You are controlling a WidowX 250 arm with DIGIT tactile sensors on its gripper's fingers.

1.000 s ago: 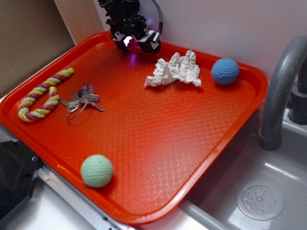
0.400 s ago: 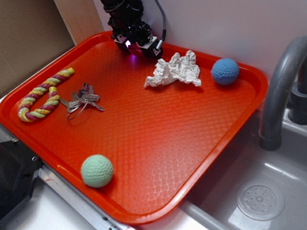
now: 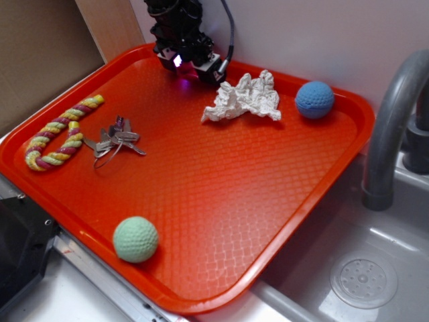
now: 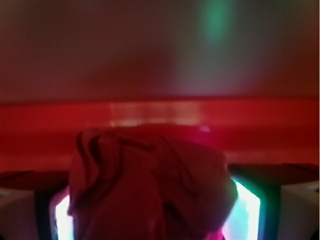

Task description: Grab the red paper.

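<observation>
Red paper (image 4: 150, 185) sits between the gripper (image 3: 190, 66) fingers (image 4: 20, 210) at the tray's (image 3: 221, 201) 12 o'clock edge, near the rim. Fingers are open around the wad, and contact isn't certain. White paper (image 3: 242, 98) lies at the gripper's 3 o'clock, clear of the grasp.

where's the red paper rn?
Wrist view: the red paper fills the lower centre, between the gripper's fingers. Exterior view: the gripper hides it at the tray's far edge, left of the white paper wad.

Exterior view bright and sharp, wrist view dim, blurred, red-tinted, glowing lights at both lower corners
</observation>
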